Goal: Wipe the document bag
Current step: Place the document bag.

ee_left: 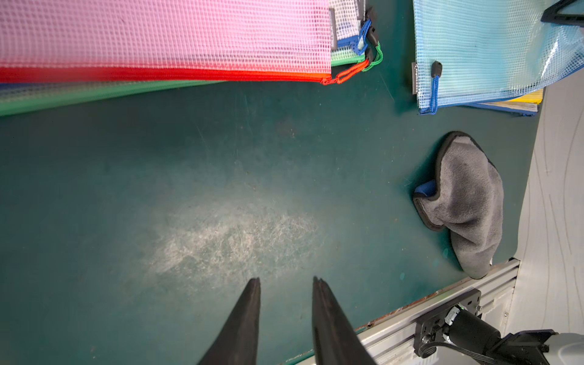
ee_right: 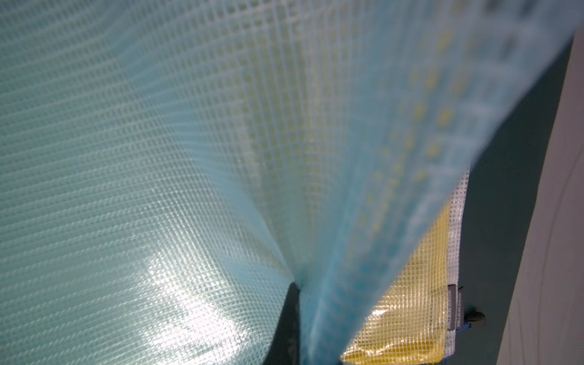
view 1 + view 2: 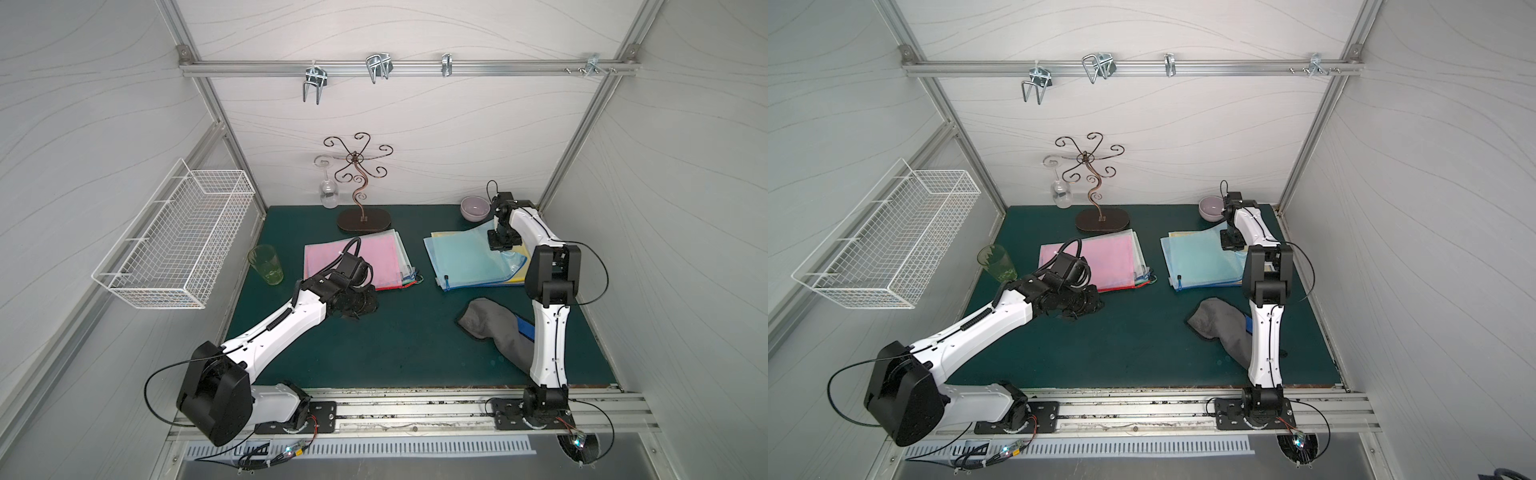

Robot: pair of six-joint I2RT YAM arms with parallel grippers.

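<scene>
Toward the near right corner of the table point(image 3: 395, 345), a grey cloth point(image 3: 490, 324) is lying crumpled, with nothing touching it. Left of the table's middle, the left gripper point(image 1: 286, 279) is hovering low over bare surface, its jaws standing partly apart and gripping nothing. Just beyond it, a stack of bags with a pink bag point(image 3: 374, 253) on top is lying flat, and a green cup point(image 3: 266, 264) is standing near the left edge. On the right half, the blue bag point(image 3: 465, 259) is resting on a yellow bag point(image 2: 410, 300). The right gripper point(image 2: 300, 284) is pinching the blue bag's right side with its jaws closed tight, and that side is curling up off the yellow bag while the left part is lying flat. Along the far edge, a bowl point(image 3: 474, 208) is sitting near the right corner, a wire stand point(image 3: 364, 218) is standing mid-edge, and a glass point(image 3: 328, 195) is hanging from it upside down.
</scene>
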